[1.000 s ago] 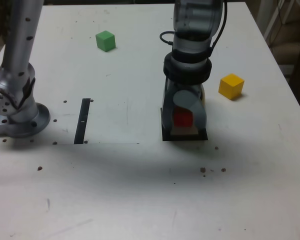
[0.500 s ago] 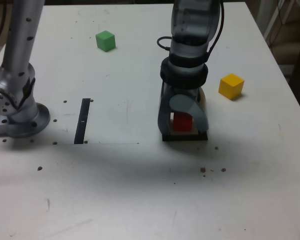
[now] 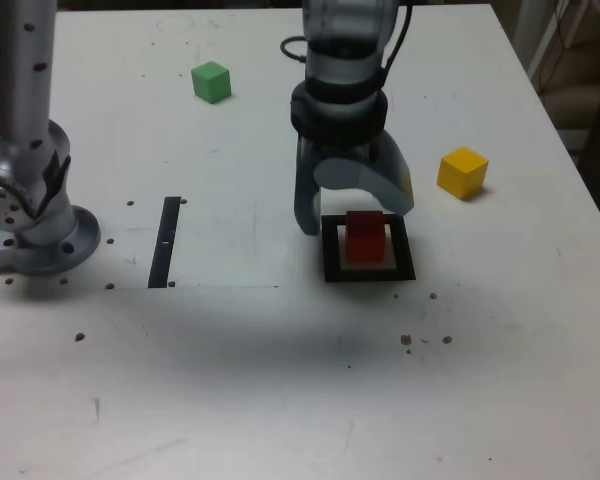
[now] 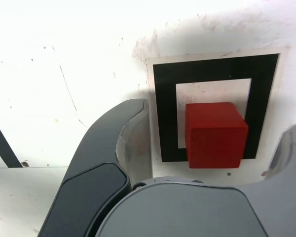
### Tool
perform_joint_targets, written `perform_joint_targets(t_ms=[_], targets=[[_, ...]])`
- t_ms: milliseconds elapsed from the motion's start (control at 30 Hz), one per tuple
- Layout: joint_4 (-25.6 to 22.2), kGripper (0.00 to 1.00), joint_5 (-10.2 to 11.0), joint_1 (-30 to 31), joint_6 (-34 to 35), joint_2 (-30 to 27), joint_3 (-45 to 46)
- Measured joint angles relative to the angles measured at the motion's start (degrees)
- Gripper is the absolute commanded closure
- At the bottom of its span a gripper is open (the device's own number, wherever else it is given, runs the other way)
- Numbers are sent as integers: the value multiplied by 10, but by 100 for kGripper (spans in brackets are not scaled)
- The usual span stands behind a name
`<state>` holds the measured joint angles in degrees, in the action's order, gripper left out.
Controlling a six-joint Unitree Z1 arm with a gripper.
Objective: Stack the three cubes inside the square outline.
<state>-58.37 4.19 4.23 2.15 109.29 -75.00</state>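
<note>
Red cube inside the square outline — open gripper (empty) above.

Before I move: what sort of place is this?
Probably a lab workbench: a bolted-down grey metal base, a thick black square outline and a small green cube on a white tabletop.

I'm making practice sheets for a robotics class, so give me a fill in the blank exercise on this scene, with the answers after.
The cube standing inside the square outline is ____. In the exterior view, the yellow cube lies to the ____ of the square outline. The cube farthest from the outline is ____. The jaws of the hand are ____.

Missing words, in order: red; right; green; open.
</note>
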Motion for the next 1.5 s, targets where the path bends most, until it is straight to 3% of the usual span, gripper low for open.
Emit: perform_joint_targets(t_ms=[200,333,667,1100,1500], targets=[[-12,0,15,0,-6,-10,-12],[-54,0,42,0,-21,-12,-54],[-109,0,68,-16,-133,11,-138],[-169,1,68,-52,-216,106,-288],[-208,1,48,-103,-284,197,-438]])
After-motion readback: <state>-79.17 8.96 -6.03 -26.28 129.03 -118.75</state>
